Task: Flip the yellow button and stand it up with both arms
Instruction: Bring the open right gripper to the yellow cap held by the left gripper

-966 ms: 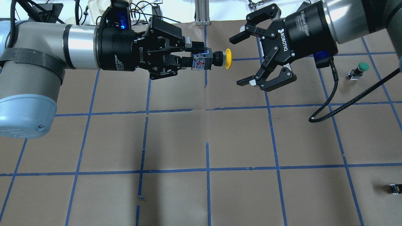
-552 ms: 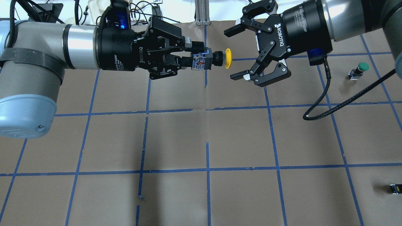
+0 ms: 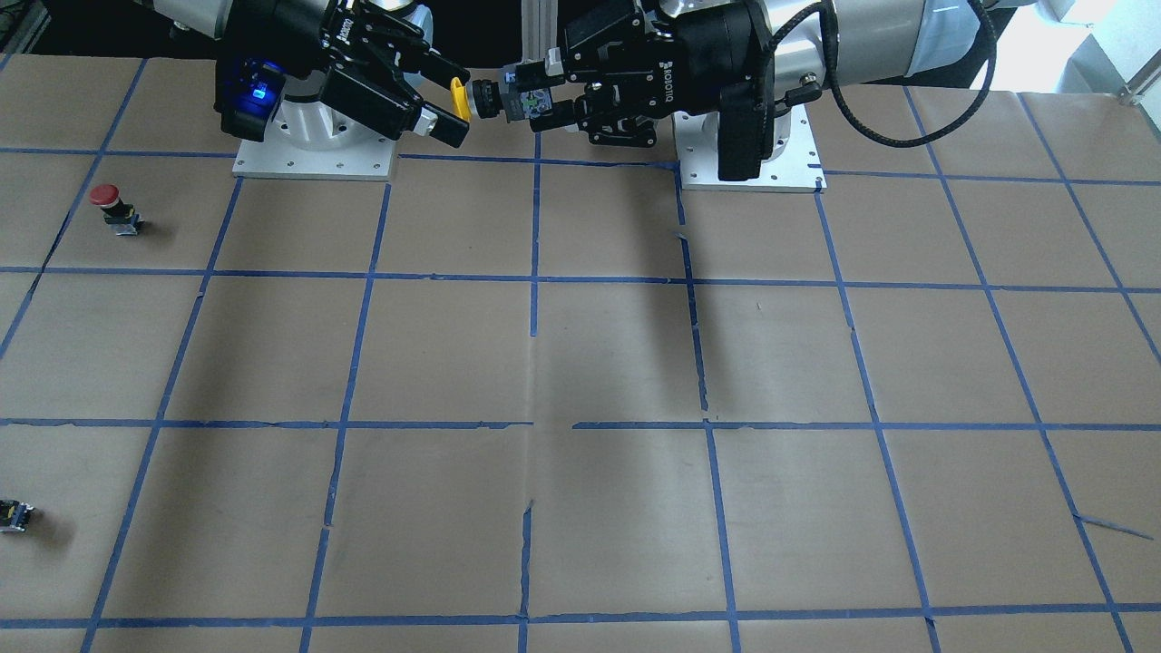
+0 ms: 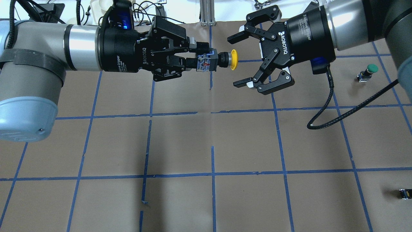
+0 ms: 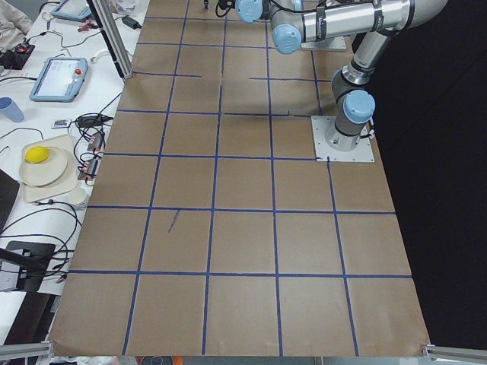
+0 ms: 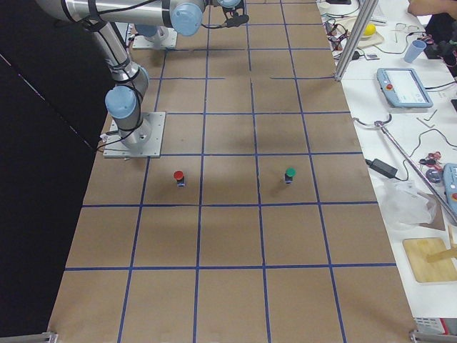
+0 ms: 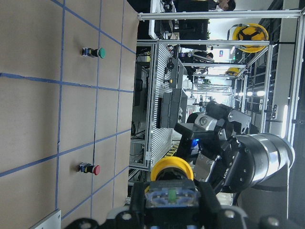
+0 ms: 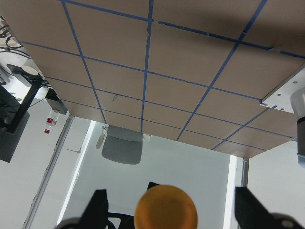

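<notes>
- The brand "ROBOTIQ" is printed in white on the black body of the left gripper [image 4: 200, 54], as seen from overhead and from the front.
- The same "ROBOTIQ" mark is carried on the body of the right gripper [image 4: 236, 62].
- A smaller white line ending in "Gripper" is set beside each mark; the rest cannot be read.

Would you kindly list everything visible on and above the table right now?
yellow mushroom-cap push button: 1, yellow cap on a black-and-grey body, held level in mid-air
red-capped push button: 1, red, upright on the table, robot's right side
green-capped push button: 1, green, upright on the table, robot's right side
paper-covered table: 1, brown with a blue tape grid
braided cable: 1, black, looping from the right wrist
left gripper: 1, black, shut on the button's body
right gripper: 1, black, open, jaws either side of the cap, apart from it
</notes>
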### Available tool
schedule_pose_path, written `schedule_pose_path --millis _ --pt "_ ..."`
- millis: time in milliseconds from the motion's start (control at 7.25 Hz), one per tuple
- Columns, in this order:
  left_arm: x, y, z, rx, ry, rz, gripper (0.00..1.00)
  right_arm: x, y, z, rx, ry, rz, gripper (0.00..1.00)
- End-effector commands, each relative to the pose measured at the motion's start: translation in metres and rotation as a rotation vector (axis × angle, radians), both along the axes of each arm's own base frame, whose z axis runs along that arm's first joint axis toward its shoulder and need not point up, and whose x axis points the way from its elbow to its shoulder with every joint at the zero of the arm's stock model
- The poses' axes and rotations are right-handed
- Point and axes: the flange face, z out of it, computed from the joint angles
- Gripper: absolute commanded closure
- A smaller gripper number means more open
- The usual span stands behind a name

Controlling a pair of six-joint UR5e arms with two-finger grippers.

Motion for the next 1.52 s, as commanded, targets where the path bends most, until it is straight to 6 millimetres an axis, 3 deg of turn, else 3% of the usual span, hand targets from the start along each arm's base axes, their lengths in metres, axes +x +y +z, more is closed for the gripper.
schedule_pose_path --millis 0,138,276,552,828,966,1103,1241,1379 --pt "0.0001 -0.0005 -0.0004 -0.001 -0.001 0.000 0.87 0.0003 0.0018 0.0011 -0.003 -0.001 0.000 0.23" --pt "0.0001 -0.0005 -0.0004 0.000 -0.001 0.000 0.87 0.0003 0.0018 0.0012 -0.004 -0.003 0.000 0.35" --pt "0.0001 -0.0005 -0.0004 0.000 -0.001 0.000 0.87 0.0003 0.0018 0.0012 -0.005 -0.003 0.001 0.53" --pt "0.0002 0.0005 0.0001 -0.005 -0.009 0.000 0.87 0.0004 0.0020 0.0003 -0.008 -0.002 0.005 0.77" --pt "-0.0004 0.0007 0.0005 -0.002 -0.012 -0.001 0.86 0.0005 0.0021 0.0005 -0.005 -0.006 0.003 0.82" --pt "0.0003 0.0000 -0.0009 0.001 -0.012 0.000 0.76 0.0006 0.0026 0.0011 -0.005 -0.006 0.002 0.82" --pt "-0.0003 0.0003 -0.0043 0.009 -0.016 -0.001 0.26 0.0006 0.0026 0.0011 -0.005 -0.006 0.002 0.84" --pt "-0.0003 0.0008 -0.0036 0.019 -0.015 0.002 0.04 0.0005 0.0021 0.0005 -0.003 -0.006 0.002 0.84" --pt "-0.0010 0.0010 -0.0026 0.060 -0.010 0.012 0.04 0.0005 0.0021 0.0005 -0.003 -0.006 0.002 0.84"
